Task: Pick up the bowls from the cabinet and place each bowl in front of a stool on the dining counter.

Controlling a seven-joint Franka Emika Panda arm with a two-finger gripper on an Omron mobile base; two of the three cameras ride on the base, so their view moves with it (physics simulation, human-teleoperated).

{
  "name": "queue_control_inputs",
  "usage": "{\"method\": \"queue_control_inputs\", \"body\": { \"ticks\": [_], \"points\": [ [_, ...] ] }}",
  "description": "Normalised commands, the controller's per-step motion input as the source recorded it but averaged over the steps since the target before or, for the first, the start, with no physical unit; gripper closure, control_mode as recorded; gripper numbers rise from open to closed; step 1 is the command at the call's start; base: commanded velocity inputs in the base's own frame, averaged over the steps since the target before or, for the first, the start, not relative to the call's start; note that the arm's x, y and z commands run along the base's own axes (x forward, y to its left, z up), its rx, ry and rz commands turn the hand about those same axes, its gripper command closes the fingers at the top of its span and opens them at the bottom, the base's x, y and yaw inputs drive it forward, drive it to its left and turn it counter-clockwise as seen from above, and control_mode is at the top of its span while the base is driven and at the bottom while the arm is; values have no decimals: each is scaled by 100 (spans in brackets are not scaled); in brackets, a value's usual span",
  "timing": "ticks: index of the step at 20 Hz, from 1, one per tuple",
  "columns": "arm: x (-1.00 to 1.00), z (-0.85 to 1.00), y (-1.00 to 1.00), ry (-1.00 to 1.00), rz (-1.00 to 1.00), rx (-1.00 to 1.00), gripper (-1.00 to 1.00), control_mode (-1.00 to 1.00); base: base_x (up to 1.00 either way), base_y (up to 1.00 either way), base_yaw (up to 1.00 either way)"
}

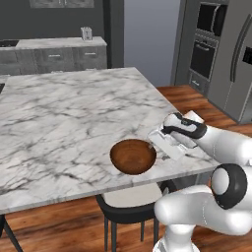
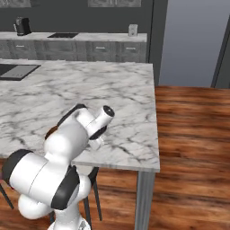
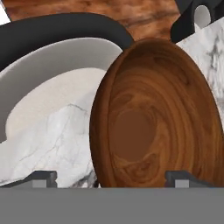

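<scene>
Sitting near the counter (image 1: 74, 113) edge above a stool (image 1: 129, 196), the wooden bowl (image 1: 133, 156) is being straddled by the gripper (image 1: 156, 145) with jaws spread apart, so it is being risked that a careless retreat nudges it off.

Glossy wooden bowl (image 1: 133, 156) on polished marble counter (image 1: 64, 113).

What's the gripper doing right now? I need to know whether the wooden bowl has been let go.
Gripper: open, jaws spread wide either side of the wooden bowl, which sits on the dining counter above the stool.
</scene>
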Motion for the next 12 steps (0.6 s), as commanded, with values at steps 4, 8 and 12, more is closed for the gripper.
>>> {"method": "queue_control_inputs", "body": {
  "ticks": [4, 8, 12],
  "points": [
    [-49, 96, -4, -5, 2, -48, -100, -100, 0, 0, 0],
    [-71, 100, -24, -13, 8, -37, -100, -100, 0, 0, 0],
    [-65, 100, -6, -1, 22, -45, -100, -100, 0, 0, 0]
  ]
}}
